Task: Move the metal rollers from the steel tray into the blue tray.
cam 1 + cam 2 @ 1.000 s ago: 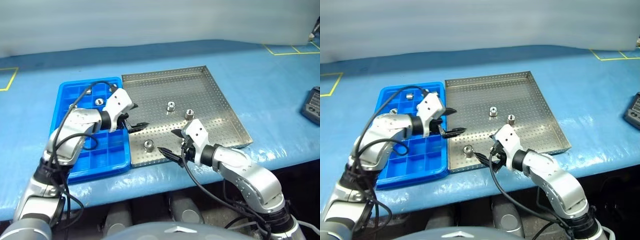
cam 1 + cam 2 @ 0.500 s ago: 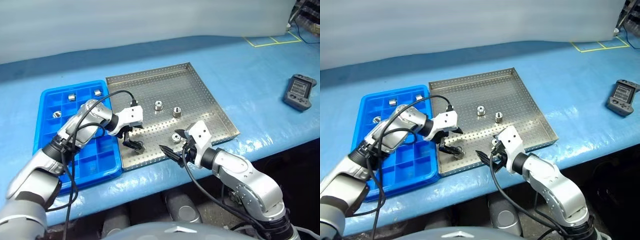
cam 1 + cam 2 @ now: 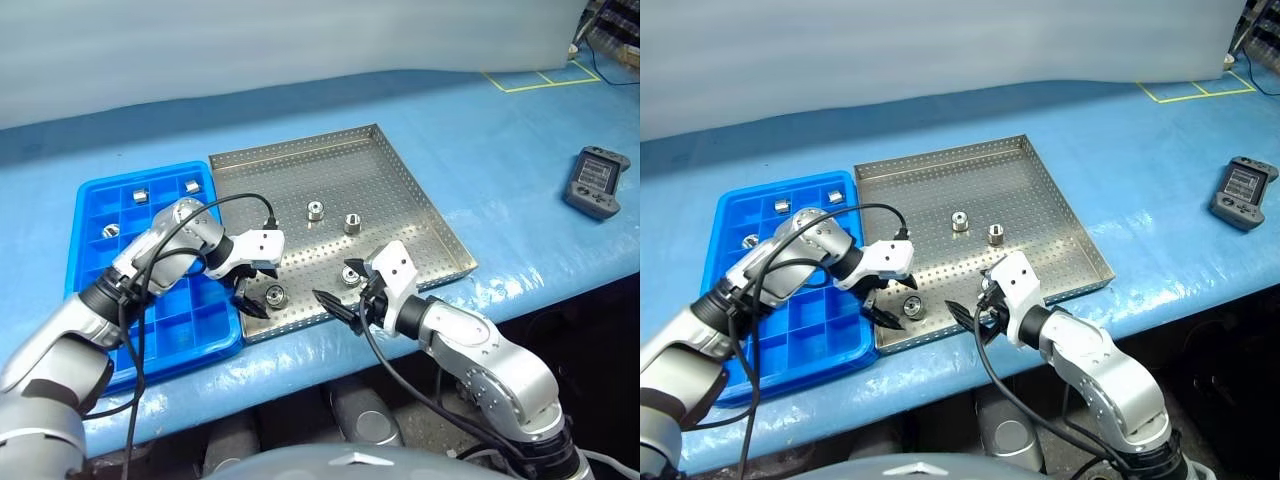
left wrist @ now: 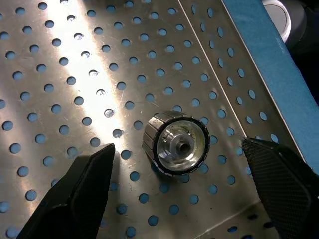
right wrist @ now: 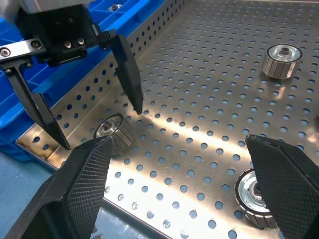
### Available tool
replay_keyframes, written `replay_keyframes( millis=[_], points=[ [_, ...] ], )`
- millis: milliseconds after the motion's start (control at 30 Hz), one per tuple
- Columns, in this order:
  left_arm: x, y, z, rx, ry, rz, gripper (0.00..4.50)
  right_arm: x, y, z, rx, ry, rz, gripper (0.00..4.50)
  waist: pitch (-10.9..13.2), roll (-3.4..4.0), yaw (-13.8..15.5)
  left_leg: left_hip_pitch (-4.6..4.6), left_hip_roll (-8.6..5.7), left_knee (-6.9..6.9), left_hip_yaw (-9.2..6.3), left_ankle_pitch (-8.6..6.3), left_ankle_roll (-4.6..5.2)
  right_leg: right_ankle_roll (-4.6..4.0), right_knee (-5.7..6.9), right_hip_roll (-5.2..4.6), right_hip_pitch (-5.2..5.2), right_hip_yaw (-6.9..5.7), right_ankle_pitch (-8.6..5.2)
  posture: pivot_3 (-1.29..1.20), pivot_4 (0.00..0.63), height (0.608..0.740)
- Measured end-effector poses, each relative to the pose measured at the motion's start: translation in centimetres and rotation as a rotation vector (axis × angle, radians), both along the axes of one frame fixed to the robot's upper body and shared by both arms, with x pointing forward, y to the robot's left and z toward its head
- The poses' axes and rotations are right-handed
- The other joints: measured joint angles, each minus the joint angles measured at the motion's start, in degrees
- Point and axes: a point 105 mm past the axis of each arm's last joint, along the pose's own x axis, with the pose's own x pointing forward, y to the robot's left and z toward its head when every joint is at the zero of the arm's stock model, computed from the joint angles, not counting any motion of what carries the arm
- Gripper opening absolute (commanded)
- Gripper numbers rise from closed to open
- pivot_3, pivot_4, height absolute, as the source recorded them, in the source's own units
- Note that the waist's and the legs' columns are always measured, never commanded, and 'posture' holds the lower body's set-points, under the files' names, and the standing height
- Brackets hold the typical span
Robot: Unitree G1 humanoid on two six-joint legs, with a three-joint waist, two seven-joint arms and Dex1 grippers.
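A bright blue tray point(image 3: 150, 300) with a grid of small compartments lies touching the left edge of the steel tray point(image 3: 380, 170) and holds three metal rollers point(image 3: 142, 195) in its far cells. Over the steel tray's near left corner, the left gripper point(image 3: 262, 297) points down, fingers spread either side of a roller point(image 3: 276, 295) lying on the perforated floor. Over its near edge hovers the right gripper point(image 3: 339, 290), jaws wide apart, with three more rollers farther back.

My head cameras looked down from above over the table point(image 3: 480, 130); both wrist cameras sat close over the steel tray point(image 3: 390, 190), sharing one roller point(image 4: 175, 143).
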Motion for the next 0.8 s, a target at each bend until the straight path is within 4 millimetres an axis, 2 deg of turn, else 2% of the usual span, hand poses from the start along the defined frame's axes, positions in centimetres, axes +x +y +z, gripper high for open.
replay_keyframes(
  millis=[100, 300, 333, 567, 667, 800],
  points=[
    [0.1, -0.2, -0.1, 0.002, -0.013, -0.003, 3.82, 0.0, 0.0, 0.0, 0.000, 0.001, -0.001, 4.50, 0.0, 0.00, 0.0, 0.00, 0.00, 0.00, -0.01, 0.00, 0.00, 0.00, 0.00, 0.00, 0.00, -0.01, 0.00, -0.28, 0.150, 0.740],
    [0.4, -0.9, 0.0, -0.011, -0.042, -0.010, 1.84, 0.0, 0.0, -0.1, -0.001, 0.002, -0.002, 4.50, 0.0, 0.00, 0.0, 0.01, 0.00, 0.00, 0.00, 0.00, 0.00, 0.00, 0.01, 0.00, 0.01, 0.00, 0.00, -0.28, 0.150, 0.740],
    [0.5, -1.0, 0.1, -0.013, -0.048, -0.013, 1.70, 0.0, 0.0, 0.0, -0.001, 0.001, -0.002, 4.50, 0.0, 0.00, 0.0, 0.02, 0.00, 0.00, -0.01, 0.00, 0.00, 0.00, 0.01, 0.01, 0.02, 0.00, 0.00, -0.28, 0.150, 0.740],
    [0.5, -1.0, 0.1, -0.038, -0.051, 0.006, 1.70, 0.1, 0.0, 0.0, -0.001, 0.000, -0.001, 4.50, 0.0, 0.02, 0.0, 0.05, 0.00, 0.00, 0.00, 0.00, 0.00, 0.00, 0.03, 0.00, 0.04, 0.01, 0.00, -0.24, 0.150, 0.740],
    [1.2, -1.0, 0.3, -0.108, -0.077, 0.107, 1.70, 0.4, 0.1, 0.3, -0.001, -0.011, 0.009, 4.50, 0.0, 0.02, 0.3, 0.04, 0.00, 0.02, -0.01, 0.00, 0.01, 0.01, 0.07, 0.00, 0.03, 0.01, 0.00, -0.22, 0.150, 0.740],
    [2.9, -0.7, 2.3, -0.271, -0.210, 0.329, 1.70, 0.4, 0.6, 0.3, -0.002, -0.012, 0.042, 4.50, 0.0, 0.03, 0.9, 0.03, 0.01, 0.02, -0.04, 0.00, 0.01, 0.01, 0.08, 0.02, 0.02, 0.00, 0.00, -0.16, 0.150, 0.740]
  ],
)
